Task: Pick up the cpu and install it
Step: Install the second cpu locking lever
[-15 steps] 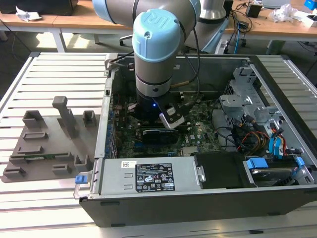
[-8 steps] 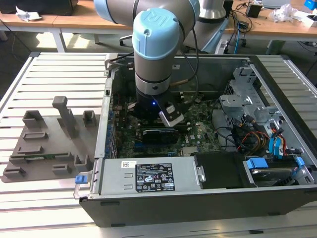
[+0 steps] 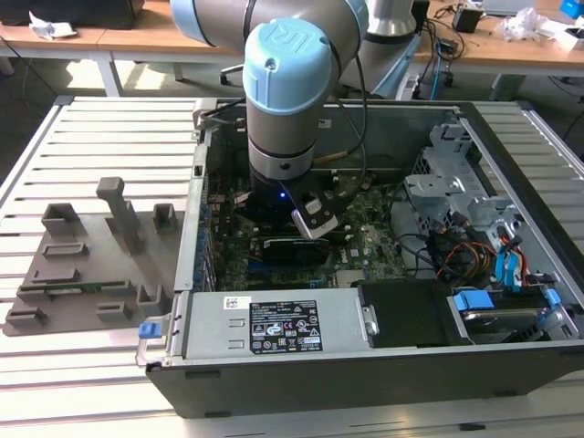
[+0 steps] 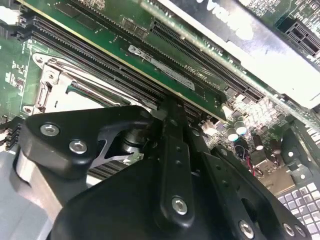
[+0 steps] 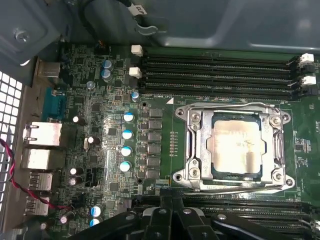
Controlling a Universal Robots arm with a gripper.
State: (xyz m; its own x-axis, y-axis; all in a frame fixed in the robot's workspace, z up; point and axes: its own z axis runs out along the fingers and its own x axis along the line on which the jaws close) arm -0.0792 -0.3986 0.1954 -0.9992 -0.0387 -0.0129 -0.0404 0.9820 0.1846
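Observation:
The cpu, a flat square chip with a smeared silvery-grey top, lies inside the metal-framed motherboard socket in the first wrist view. My gripper shows as black fingers drawn together beside the socket, over the memory slots, with nothing between them. In the second wrist view the gripper reaches down to the board next to the socket's metal frame. In the exterior view the arm's wrist stands deep inside the open computer case, over the motherboard.
Memory slots flank the socket, and a green memory module stands close to the fingers. A long black expansion card lies beside the wrist. Drive cages and cables fill the case's right side. A grey fixture tray sits outside, left.

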